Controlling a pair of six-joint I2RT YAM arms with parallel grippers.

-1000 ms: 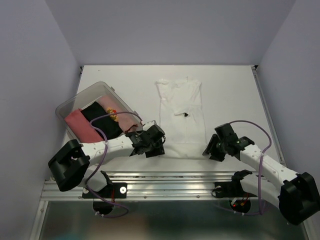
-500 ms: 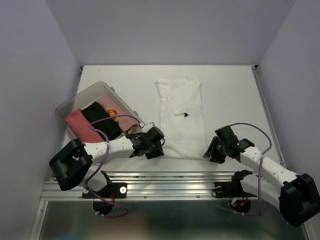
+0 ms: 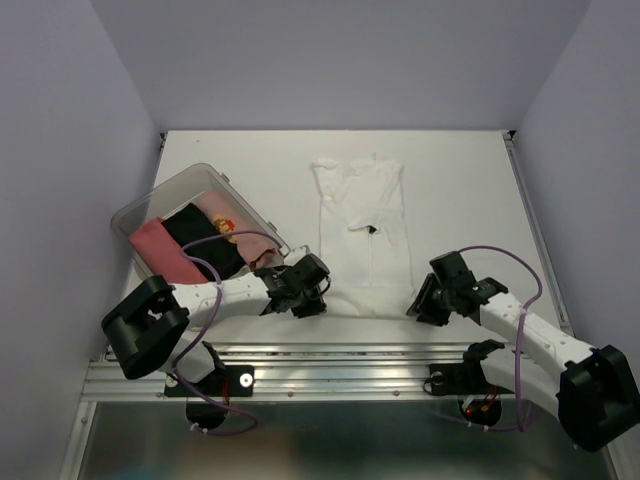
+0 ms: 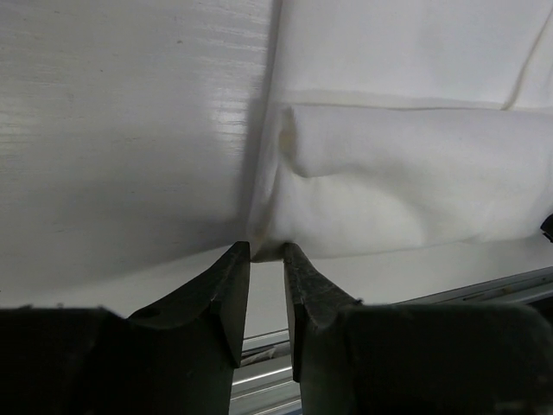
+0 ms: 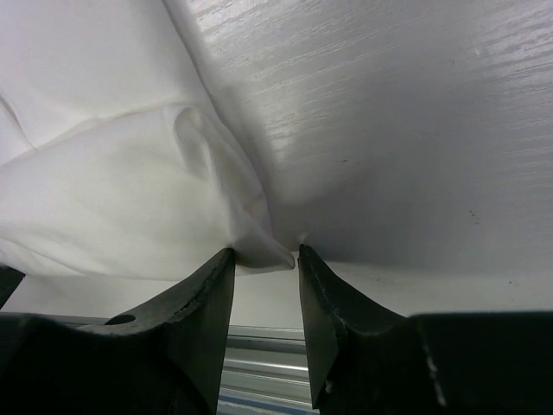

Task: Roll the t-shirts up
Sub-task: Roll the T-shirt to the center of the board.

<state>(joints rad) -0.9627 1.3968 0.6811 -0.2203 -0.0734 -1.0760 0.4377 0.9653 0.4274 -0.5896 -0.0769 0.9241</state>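
Top external view has the plain white thin-cloth t-shirt (image 3: 365, 235) lying flat on the white table (image 3: 470, 190) as a long narrow shape, collar toward 12 o'clock and hem toward 6 o'clock. At its 9 o'clock stands the clear plastic tub (image 3: 190, 180), which holds a salmon-pink shirt (image 3: 158, 250), a black shirt (image 3: 200, 240) and a pale printed shirt (image 3: 225, 222).

The left gripper (image 3: 318, 296) sits at the hem's 7 o'clock corner and the right gripper (image 3: 416, 300) at its 5 o'clock corner. In both wrist views the jaws stand partly apart. Each pair straddles a hem corner with table showing through the gap, so neither appears to pinch yet.

The cloth looks light and limp, apt to slide or bunch. Taking both hem corners evenly seems the right hold for a straight roll toward 12 o'clock.
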